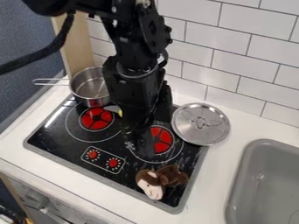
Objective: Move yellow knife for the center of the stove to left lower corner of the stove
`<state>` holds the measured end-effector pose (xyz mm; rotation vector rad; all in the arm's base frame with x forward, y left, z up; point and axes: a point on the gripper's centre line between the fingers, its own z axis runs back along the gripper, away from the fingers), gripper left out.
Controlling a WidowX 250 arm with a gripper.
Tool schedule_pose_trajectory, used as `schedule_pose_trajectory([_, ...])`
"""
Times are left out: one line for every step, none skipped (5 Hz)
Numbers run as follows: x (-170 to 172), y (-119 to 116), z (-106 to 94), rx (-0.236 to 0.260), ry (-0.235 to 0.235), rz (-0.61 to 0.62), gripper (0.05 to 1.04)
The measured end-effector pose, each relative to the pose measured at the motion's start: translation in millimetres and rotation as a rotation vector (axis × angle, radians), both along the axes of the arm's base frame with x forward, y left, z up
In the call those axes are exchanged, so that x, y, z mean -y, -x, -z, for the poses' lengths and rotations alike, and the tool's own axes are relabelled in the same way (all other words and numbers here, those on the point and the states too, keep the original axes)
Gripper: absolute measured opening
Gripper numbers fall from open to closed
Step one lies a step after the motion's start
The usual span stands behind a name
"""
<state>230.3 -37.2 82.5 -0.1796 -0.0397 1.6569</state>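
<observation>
White tiled wall (234, 52) behind; white counter (219, 179) below, carrying the black glass stove with red burner discs (50, 133). Clock read from stove centre, 12 at the view's top.

Black two-finger pincer (142, 146) hangs low over mid-stove, by the right burner. Apart or together: cannot tell. Small yellow sliver, probably the yellow knife (120, 113), toward 12 o'clock, beside the arm; the grey blade shows to its left, the rest of the handle seems hidden behind the arm.

Step in hand, my judgement: getting hold of the knife. Next: secure a grip, lift slightly, carry toward 9 o'clock, lower at the stove's left corner. Too far out and it could tip over the rim.

Around: steel saucepan (90, 87) at 11, close to the knife, risk of a knock on lifting; round steel lid (201, 124) at 2; brown plush monkey with cream face (153, 183) between 4 and 5, clear of the likely route; grey sink (274, 175) toward 4.
</observation>
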Motion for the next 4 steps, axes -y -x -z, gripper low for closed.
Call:
schedule_pose_trajectory([0, 1, 5.0, -0.023, -0.001, -0.001, 1.001])
schedule_pose_trajectory([-13, -16, 20.4, -0.110, -0.001, -0.053, 1.001])
schedule_pose_trajectory([-23, -33, 25.7, -0.100, 0.001, -0.114, 1.001])
schedule_pose_trajectory([-34, -56, 42.6, -0.079, -0.043, -0.165, 1.001])
